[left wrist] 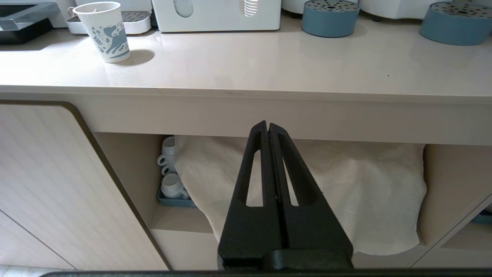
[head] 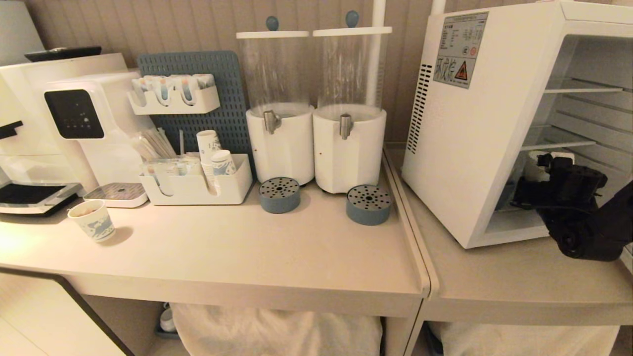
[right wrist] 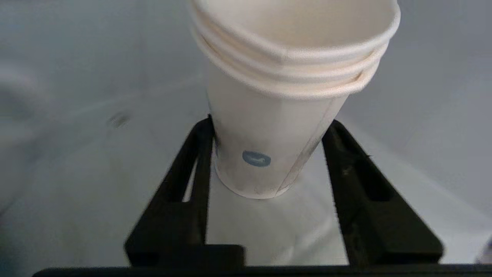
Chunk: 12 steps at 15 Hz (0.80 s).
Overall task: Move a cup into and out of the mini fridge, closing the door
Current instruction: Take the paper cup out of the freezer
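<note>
The right claw [right wrist: 265, 127] is reaching into the lower part of the mini fridge [head: 474, 148], which stands on the bench [head: 296, 257] with its front open. The cup [right wrist: 269, 115] is held upright off the white floor inside the fridge, between the two black fingers [right wrist: 192, 161] of this claw. Both fingers touch the cup's sides, so the claw is clamped around the cup. The cup has a layered rim (like several nested cups) and a small blue mark low on its side.

The left claw [left wrist: 268, 129] hangs below the bench edge, in front of the open shelf with a white cloth [left wrist: 307, 192] — its fingers are pressed together and hold nothing.
</note>
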Tool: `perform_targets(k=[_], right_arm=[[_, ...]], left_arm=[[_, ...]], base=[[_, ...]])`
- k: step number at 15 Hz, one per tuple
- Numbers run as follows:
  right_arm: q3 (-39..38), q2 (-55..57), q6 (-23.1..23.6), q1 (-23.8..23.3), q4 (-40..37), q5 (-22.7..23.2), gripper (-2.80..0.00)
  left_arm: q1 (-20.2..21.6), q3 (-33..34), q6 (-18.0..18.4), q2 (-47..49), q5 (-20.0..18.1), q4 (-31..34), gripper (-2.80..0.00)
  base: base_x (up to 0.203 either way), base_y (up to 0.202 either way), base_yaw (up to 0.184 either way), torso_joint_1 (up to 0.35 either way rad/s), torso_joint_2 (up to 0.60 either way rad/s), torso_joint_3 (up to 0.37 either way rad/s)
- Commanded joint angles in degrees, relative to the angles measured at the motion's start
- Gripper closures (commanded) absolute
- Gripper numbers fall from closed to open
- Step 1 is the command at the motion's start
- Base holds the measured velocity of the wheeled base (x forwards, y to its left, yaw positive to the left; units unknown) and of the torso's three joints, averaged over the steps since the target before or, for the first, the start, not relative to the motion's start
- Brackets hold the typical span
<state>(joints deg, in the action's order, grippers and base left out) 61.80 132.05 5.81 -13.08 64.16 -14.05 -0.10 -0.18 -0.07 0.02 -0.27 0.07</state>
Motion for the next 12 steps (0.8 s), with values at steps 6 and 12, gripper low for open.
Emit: perform_targets(k=[6, 12], right_arm=[[-17.7, -15.8, -0.6, 2.4, 0.8, 3.0, 0.0], [-38.1, -25.4, -1.8, 2.5, 14.3, 6.3, 0.0]], left_arm=[[0.0, 0.0, 0.0, -0.2, 0.0, 0.0, 0.0], [0.0, 0.0, -0.1, -0.2, 0.0, 0.0, 0.0]], base=[[0.0, 0.0, 0.0, 0.0, 0.0, 0.0], [0.0, 0.0, 0.0, 0.0, 0.0, 0.0]])
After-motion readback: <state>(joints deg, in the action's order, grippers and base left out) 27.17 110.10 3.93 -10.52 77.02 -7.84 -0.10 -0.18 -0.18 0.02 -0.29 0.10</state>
